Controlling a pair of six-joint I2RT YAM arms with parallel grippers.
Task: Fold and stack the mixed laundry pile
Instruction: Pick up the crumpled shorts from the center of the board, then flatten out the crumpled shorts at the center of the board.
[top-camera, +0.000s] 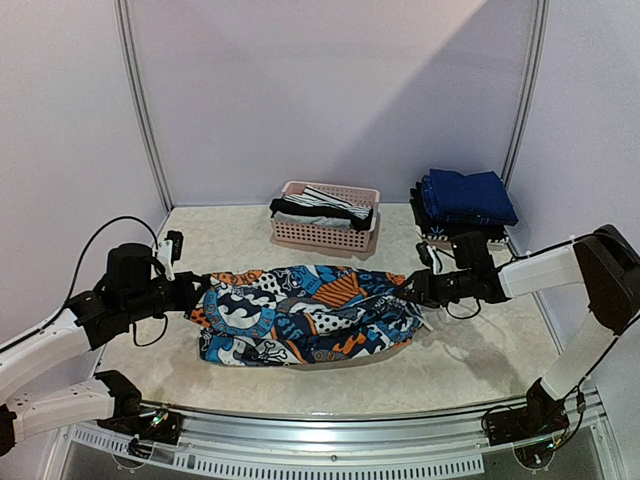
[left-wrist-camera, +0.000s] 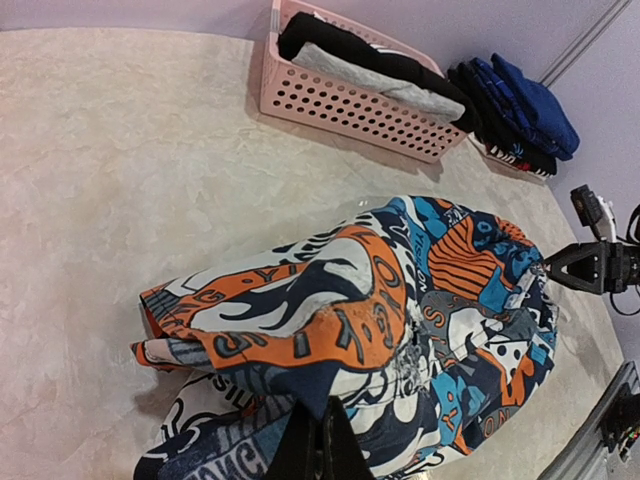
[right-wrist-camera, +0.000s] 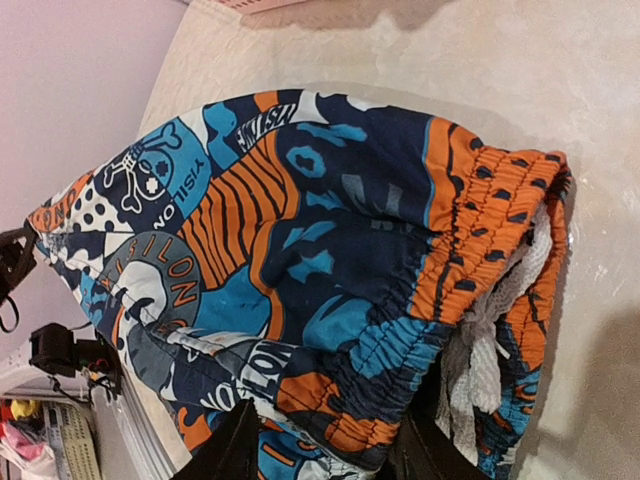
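The orange-blue-black-white patterned garment (top-camera: 300, 315) is stretched across the middle of the table between both grippers, sagging onto the table in the middle. My left gripper (top-camera: 197, 293) is shut on its left edge; in the left wrist view the fingers (left-wrist-camera: 322, 435) pinch a fold of the fabric (left-wrist-camera: 400, 300). My right gripper (top-camera: 410, 289) is closing on its right end; in the right wrist view the gathered orange-and-blue waistband (right-wrist-camera: 470, 240) runs between the fingers (right-wrist-camera: 228, 445). Black-and-white striped pieces (top-camera: 325, 203) lie in the basket. A folded navy stack (top-camera: 465, 195) sits at the back right.
The pale pink slatted basket (top-camera: 325, 235) stands at the back centre, also in the left wrist view (left-wrist-camera: 350, 105). The navy stack (left-wrist-camera: 525, 105) lies to its right by the wall post. A metal rail (top-camera: 320, 425) runs along the table's near edge.
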